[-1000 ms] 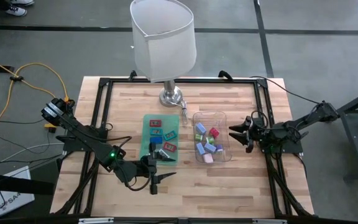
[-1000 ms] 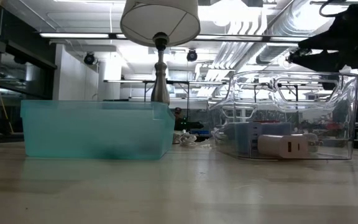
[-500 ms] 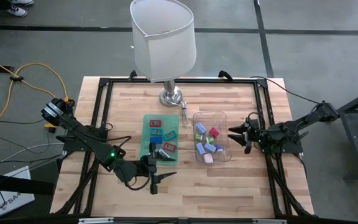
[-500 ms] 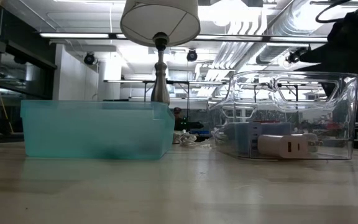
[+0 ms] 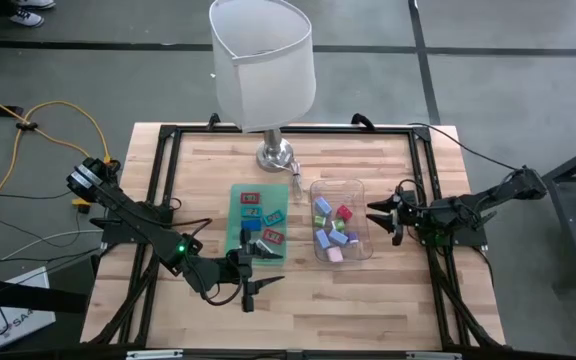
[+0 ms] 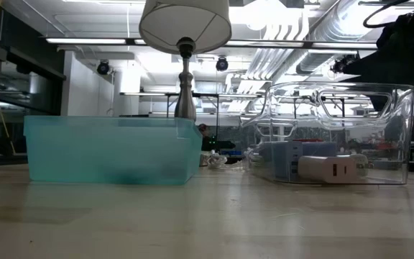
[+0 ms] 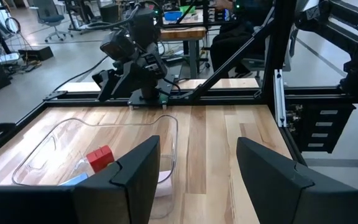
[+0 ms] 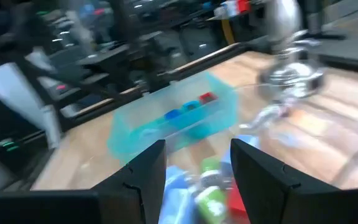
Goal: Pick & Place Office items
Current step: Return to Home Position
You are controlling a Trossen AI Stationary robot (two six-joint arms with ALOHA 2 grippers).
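We see the right gripper [image 5: 376, 216] empty, fingers apart, just beside the clear bin [image 5: 340, 184] holding office items [image 5: 333, 228]; the left gripper [image 5: 258, 290], fingers spread, waits by the teal tray [image 5: 234, 215]. We'd back out level, clear of the rim

We see the office items [image 5: 345, 213] in two lots at the middle of the table [image 5: 368, 290]. Blue, red, green, violet and pale chunky pieces lie jumbled in the clear bin [image 5: 353, 186]. Flat red, blue and teal ones lie spread across the teal tray [image 5: 236, 215] just left of it.
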